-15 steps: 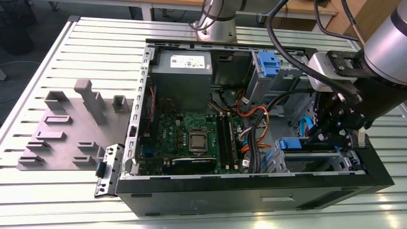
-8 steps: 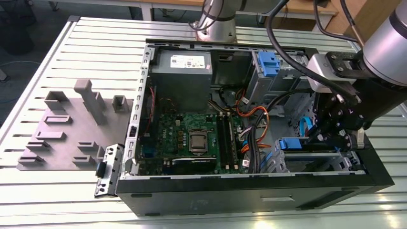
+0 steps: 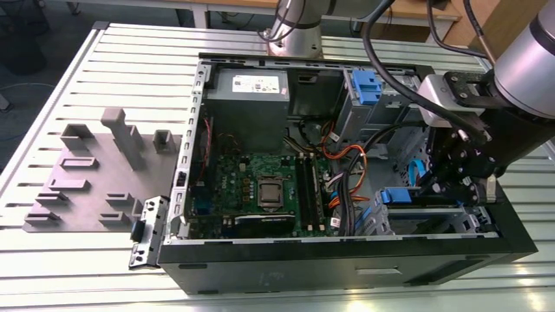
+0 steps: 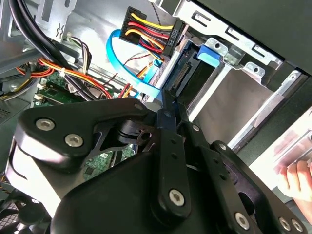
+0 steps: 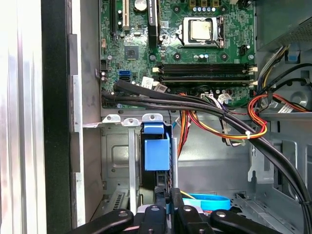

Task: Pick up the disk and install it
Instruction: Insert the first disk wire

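I had the tool [image 3: 464, 188] down inside the open computer case [image 3: 347, 260], its fingers [image 5: 168, 202] closed on the rear edge of the disk [image 5: 157, 153]. The disk stood on edge in the drive cage [image 3: 433, 218] just ahead of the tool, its long axis running into the bay, blue rail facing me. The case lay on a slatted metal counter [image 3: 130, 78].
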